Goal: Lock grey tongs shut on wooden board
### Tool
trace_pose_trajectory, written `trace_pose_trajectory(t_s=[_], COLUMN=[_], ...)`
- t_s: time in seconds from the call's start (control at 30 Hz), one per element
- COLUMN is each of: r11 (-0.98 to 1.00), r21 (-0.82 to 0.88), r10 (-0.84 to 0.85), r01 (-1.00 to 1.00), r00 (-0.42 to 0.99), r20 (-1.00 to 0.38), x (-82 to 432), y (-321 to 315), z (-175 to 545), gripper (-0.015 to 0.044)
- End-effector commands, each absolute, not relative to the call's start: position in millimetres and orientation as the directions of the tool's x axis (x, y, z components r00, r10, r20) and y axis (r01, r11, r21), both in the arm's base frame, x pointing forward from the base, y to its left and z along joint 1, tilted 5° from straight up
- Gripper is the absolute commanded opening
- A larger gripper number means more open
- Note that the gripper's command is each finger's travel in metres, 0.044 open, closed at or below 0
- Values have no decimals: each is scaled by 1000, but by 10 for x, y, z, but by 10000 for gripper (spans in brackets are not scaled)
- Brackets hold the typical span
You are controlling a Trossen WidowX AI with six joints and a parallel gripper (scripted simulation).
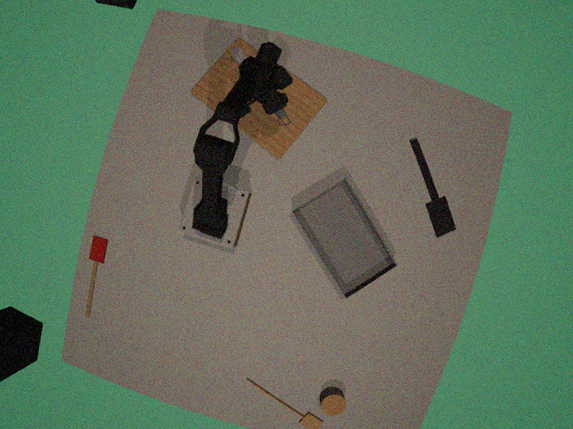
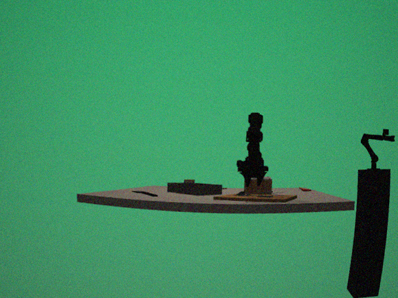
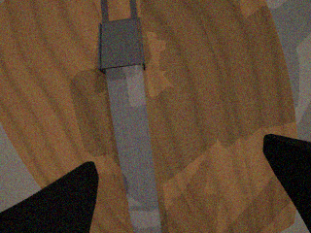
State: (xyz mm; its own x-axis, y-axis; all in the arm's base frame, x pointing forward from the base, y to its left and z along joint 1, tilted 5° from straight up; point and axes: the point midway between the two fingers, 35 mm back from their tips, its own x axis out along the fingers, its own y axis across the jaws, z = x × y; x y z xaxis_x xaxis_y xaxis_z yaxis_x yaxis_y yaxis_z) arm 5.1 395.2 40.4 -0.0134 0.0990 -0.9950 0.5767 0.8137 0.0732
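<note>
The grey tongs lie on the wooden board. In the wrist view they form one narrow strip, with the hinge block and a wire loop at the top. In the top view the loop end shows past the arm, and a pale end shows at the board's far left corner; the middle is hidden under the arm. One tong arm faces up, so any gap to the arm beneath cannot be seen. My gripper is open above the board, its fingertips on either side of the tongs and clear of them.
The roasting tin stands empty to the right of the robot base. A black spatula lies beyond it. A red paddle lies at the left edge. A round tan-topped container and a wooden tool are at the front.
</note>
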Motion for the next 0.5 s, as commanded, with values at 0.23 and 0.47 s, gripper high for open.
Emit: trace_pose_trajectory(t_s=[0.23,0.47], r11=[807,802], r21=[83,90], r10=[106,111], r01=[585,591], r00=[-4,1], r20=[-994,-994], x=[798,805], y=[2960,2952], z=[927,1148], gripper=[440,440])
